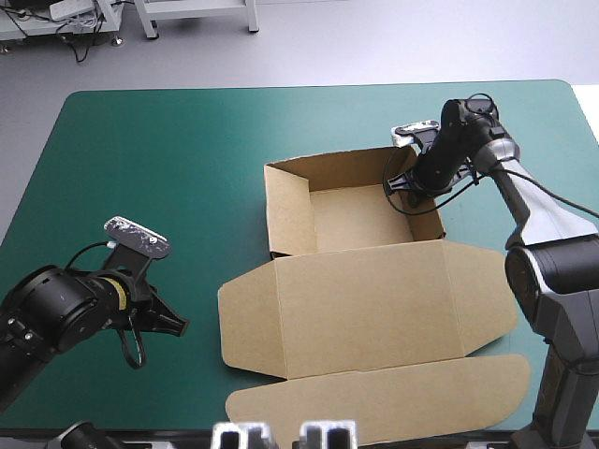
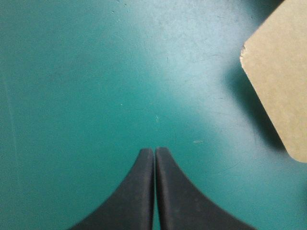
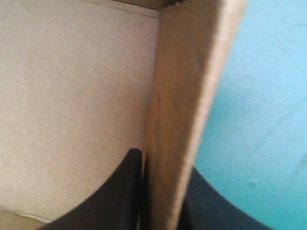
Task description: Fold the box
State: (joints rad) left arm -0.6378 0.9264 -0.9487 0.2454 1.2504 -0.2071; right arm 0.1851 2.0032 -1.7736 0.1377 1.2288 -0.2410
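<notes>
The brown box (image 1: 360, 220) stands near the table's middle as an open tray with its walls up. Its lid (image 1: 370, 299) lies flat toward the front edge. My right gripper (image 1: 412, 187) is at the tray's right wall. The right wrist view shows that wall (image 3: 184, 110) upright between the black fingers, one inside the tray and one outside, so my right gripper (image 3: 163, 163) is shut on the box. My left gripper (image 1: 178, 325) hovers over the teal-green cover, left of the lid. It is shut (image 2: 154, 149) and holds nothing, and a rounded lid flap (image 2: 283, 81) lies ahead and to one side.
The lid's long tuck flap (image 1: 374, 398) reaches almost to the table's front edge. The teal-green cover (image 1: 168, 150) lies bare to the left of and behind the box.
</notes>
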